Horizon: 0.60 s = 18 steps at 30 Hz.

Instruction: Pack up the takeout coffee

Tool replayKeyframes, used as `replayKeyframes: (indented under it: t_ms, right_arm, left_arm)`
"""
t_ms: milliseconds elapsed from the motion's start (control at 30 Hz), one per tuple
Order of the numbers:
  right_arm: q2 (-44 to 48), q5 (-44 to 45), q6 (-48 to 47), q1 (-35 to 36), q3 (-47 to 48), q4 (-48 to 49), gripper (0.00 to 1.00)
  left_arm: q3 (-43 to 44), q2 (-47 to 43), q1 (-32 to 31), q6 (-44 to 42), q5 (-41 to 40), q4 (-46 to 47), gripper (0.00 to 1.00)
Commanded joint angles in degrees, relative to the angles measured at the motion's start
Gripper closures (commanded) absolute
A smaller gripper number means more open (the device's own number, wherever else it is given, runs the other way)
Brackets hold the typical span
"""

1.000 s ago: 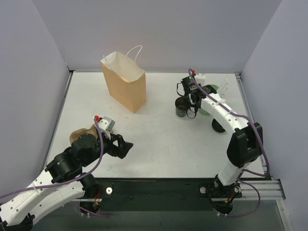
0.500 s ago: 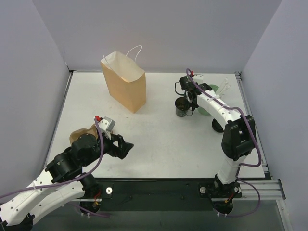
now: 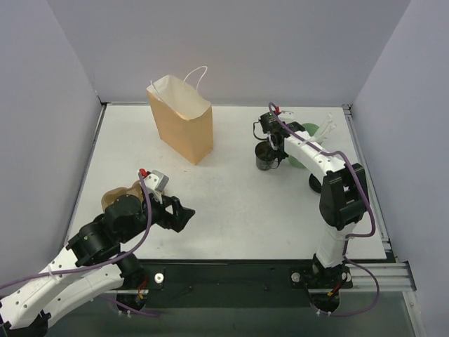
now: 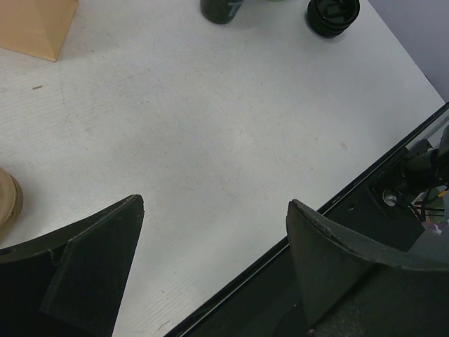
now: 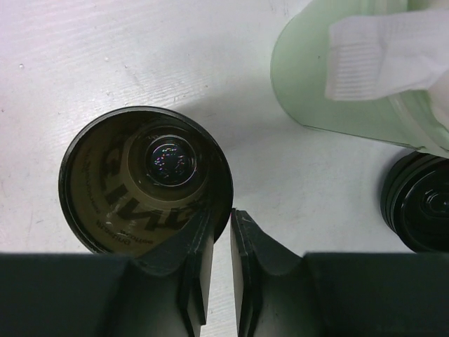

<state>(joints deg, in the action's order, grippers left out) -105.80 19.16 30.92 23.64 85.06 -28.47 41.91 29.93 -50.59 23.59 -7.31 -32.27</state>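
With the grasp in hand, the right gripper (image 5: 229, 219), narrowed to a slit, pinched the rim of the lidless takeout coffee (image 5: 105, 203) at the table's (image 3: 231, 203) two o'clock, and next it needed lifting upright toward the paper bag (image 3: 181, 126) at eleven.

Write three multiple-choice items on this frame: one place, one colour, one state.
1. Where is the coffee cup's black lid? A on it B on the table beside it C in the left jaws
2. Colour of the cup holding white sticks? A pale green B red C blue
3. State of the left gripper jaws? A shut on the lid B wide open, empty C shut on the coffee cup
B: lid lies apart from the open cup. A: its green wall shows. B: bare table between them.
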Motion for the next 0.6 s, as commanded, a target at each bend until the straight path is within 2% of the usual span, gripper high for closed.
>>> replayKeyframes:
  t_ms: [0,367,567]
  right_arm:
    - [0.2,0.7,-0.2,-0.3,2.1,-0.5,0.87]
    - [0.5,0.4,-0.7,-0.3,2.2,-0.4,0.91]
    - [0.8,-0.4,-0.3,-0.7,2.2,-0.4,1.0]
  left_arm:
    - [1.0,0.5,-0.3,0.2,0.5,2.2,0.07]
    - [0.9,0.9,-0.3,0.3,0.5,2.3,0.08]
    - [1.0,0.7,-0.3,0.4,0.5,2.1,0.08]
